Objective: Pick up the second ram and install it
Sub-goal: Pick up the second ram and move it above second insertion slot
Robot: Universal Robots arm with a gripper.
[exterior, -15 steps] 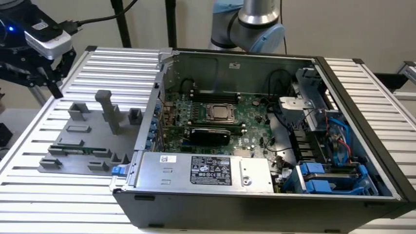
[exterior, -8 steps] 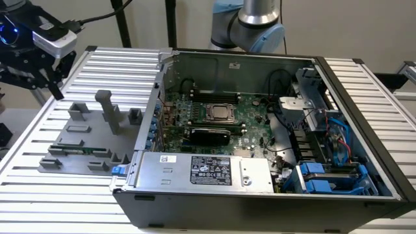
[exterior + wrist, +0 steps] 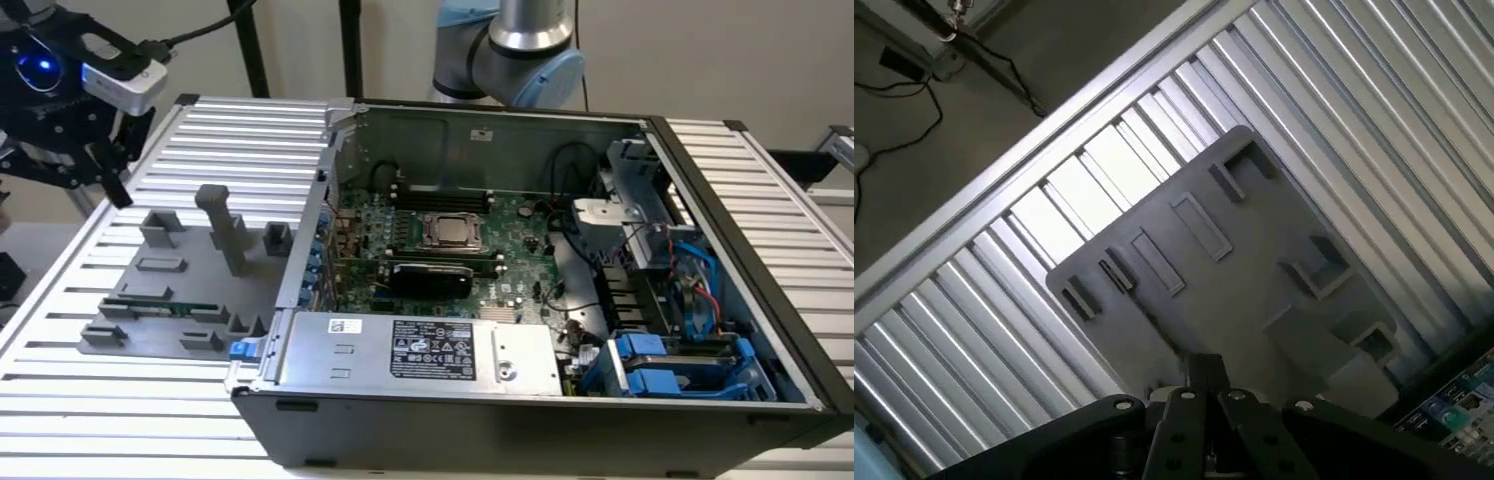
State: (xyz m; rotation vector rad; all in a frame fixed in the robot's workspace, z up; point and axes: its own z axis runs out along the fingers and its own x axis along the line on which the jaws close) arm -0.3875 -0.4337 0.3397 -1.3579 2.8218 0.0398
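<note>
The second ram [image 3: 160, 306], a thin green stick, lies in a slot near the front of the grey fixture plate [image 3: 147, 335], at the exterior view's left. My gripper [image 3: 88, 168] hangs high above the table's far left corner, well apart from the ram and with nothing seen in it. In the wrist view the gripper's black body [image 3: 1199, 400] looks down on the fixture plate [image 3: 1244, 280] from above. The open computer case [image 3: 534, 400] holds the green motherboard, with long black slots [image 3: 441, 196] just behind the square processor socket [image 3: 454, 232].
Grey blocks and a tall post [image 3: 224, 228] rise from the fixture plate. The slotted aluminium table [image 3: 80, 260] surrounds the fixture and case. A power supply box [image 3: 414, 348] fills the case front; blue drive brackets [image 3: 667, 365] and cables sit on the exterior view's right. The arm's base [image 3: 514, 50] stands behind the case.
</note>
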